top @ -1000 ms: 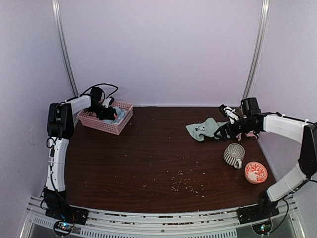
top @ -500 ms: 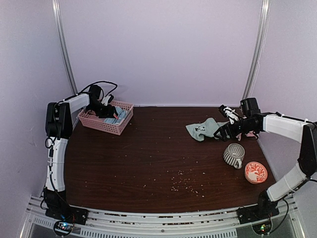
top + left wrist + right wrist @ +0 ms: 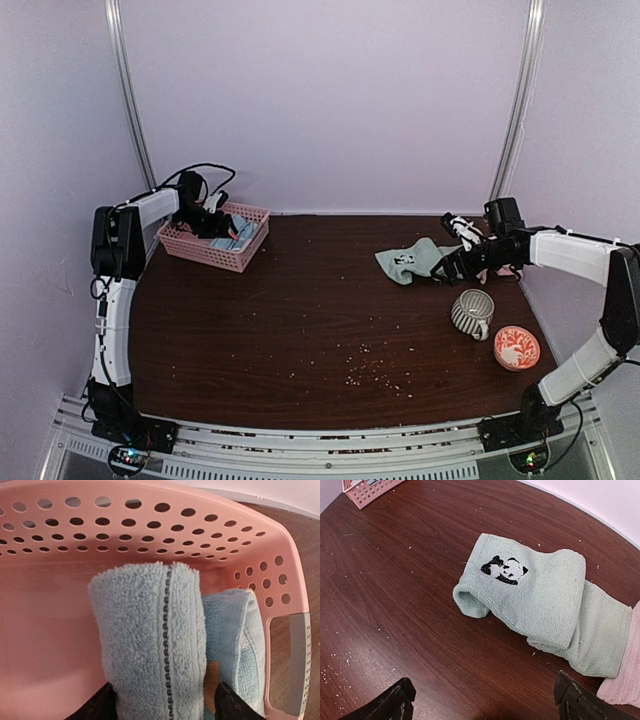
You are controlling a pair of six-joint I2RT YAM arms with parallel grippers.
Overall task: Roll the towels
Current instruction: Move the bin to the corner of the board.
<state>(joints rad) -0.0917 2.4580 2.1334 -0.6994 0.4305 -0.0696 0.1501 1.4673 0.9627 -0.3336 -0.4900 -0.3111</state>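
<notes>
Two light-blue towels point(image 3: 150, 640) lie in the pink basket point(image 3: 125, 530); left fingers point(image 3: 97, 707) open astride one, right fingers point(image 3: 395, 700) open

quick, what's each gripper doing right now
left gripper: jaws astride the rolled blue towel in the pink basket; grip cannot be told
right gripper: open, empty, by the green towel

The dark wooden table point(image 3: 300, 320) is bearing a pink perforated basket point(image 3: 210, 256), a sage green towel point(image 3: 405, 262), a striped mug point(image 3: 472, 312) and a red-patterned bowl point(image 3: 516, 347).
</notes>
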